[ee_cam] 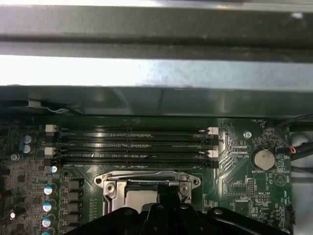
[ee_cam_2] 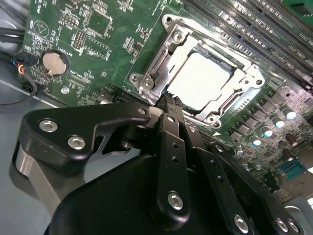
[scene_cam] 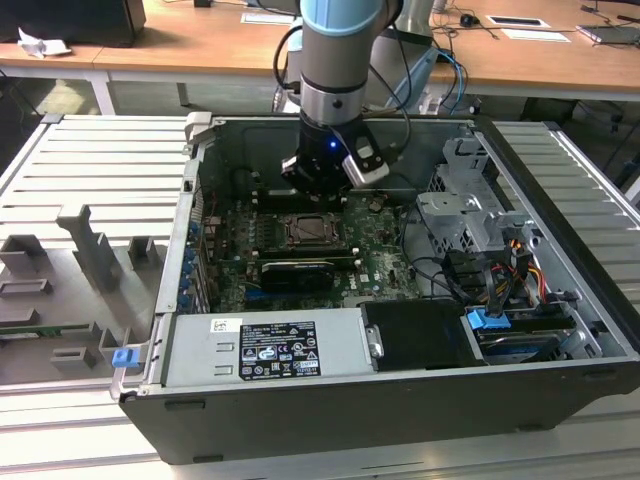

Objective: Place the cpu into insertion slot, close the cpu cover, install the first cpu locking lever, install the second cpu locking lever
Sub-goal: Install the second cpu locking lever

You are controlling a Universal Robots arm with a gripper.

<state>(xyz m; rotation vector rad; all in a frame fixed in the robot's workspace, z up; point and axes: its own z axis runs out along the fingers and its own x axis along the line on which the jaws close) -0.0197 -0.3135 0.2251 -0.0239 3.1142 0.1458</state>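
Open room above the cpu cover (ee_cam_2: 203, 78), hemmed by memory slots (ee_cam: 132, 144) and the long black card (scene_cam: 297, 272).

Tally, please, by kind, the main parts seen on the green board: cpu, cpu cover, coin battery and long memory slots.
cpu: 1
cpu cover: 1
coin battery: 1
memory slots: 4
Total: 7
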